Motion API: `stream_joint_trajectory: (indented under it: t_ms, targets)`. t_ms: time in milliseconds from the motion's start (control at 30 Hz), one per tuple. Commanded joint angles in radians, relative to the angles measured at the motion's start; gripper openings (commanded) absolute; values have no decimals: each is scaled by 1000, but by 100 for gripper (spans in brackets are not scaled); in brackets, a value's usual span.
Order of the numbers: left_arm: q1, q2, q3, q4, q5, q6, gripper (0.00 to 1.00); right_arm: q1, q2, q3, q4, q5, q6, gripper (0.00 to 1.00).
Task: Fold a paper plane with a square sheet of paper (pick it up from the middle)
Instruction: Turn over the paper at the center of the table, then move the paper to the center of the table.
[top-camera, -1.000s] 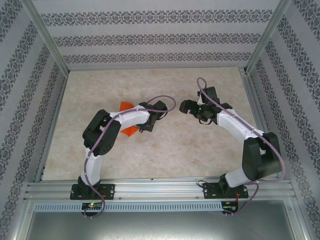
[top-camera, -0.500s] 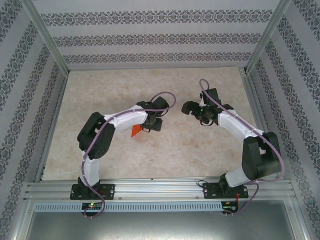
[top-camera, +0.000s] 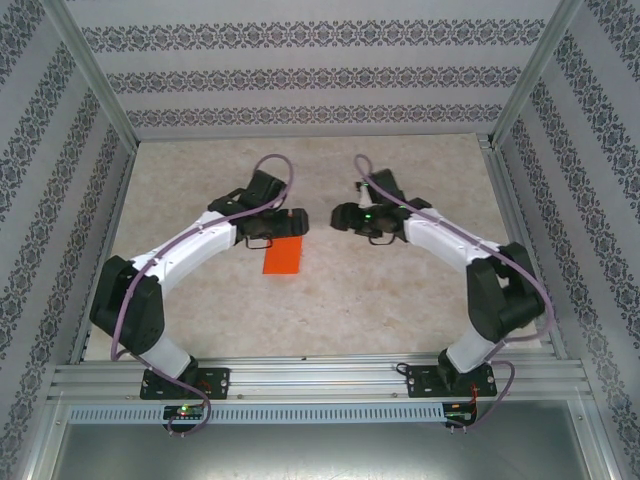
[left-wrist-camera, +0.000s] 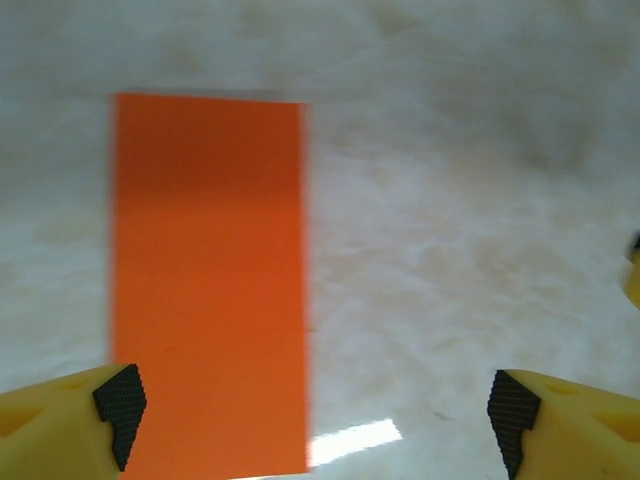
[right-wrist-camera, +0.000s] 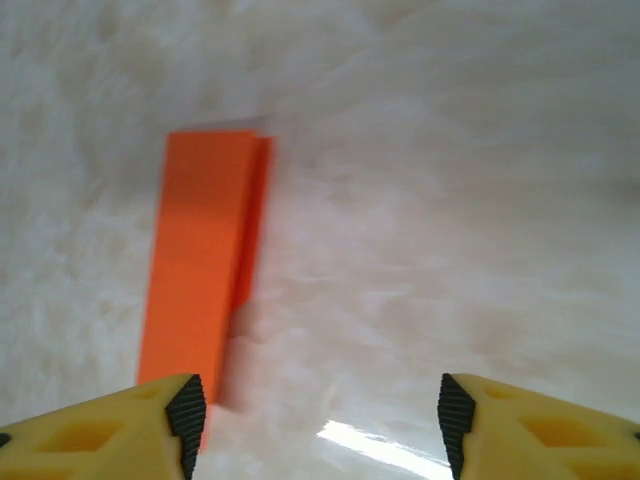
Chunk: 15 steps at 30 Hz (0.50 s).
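Top external view shows the square sheet of paper (top-camera: 282, 256), folded in half, flat on the table (top-camera: 200, 310) near the left gripper (left-wrist-camera: 318, 410) and the right gripper (right-wrist-camera: 320, 410). Both are open and empty. The loose fold may pop up and catch on a finger.

Overhead view: bright, even, diffuse light from above. The pale table (top-camera: 400, 300) is well exposed, with only soft, faint shadows beneath the arms. The picture is fairly sharp; the frame posts lean outward at the left and right edges, a mild wide-angle distortion.

Left wrist view: soft and smeared. The folded orange paper (left-wrist-camera: 205, 270) has blurred edges and is darker at its far end. A white glare patch sits on the near table. The left gripper (left-wrist-camera: 315, 415) looks crisper.

Right wrist view: hazy, washed-out table, near glare streak, and a thin shadow along the paper's right side.
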<state>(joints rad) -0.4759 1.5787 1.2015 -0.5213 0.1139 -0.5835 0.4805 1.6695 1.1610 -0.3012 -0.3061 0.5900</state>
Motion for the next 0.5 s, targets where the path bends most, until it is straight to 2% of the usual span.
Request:
stream_joint_trajectory:
  t_ms: [0,167,467]
  targets:
    - [72,-72,-88,25,-37,-82,96,109,108,104,8,-25,-5,53]
    - [182,-160,-198,24,-51,-136,100,231,285,266,-3,-48,13,36]
    - [246,-213,-281,14,-50,-190,100,316,512,492,-119,-63,-20,31]
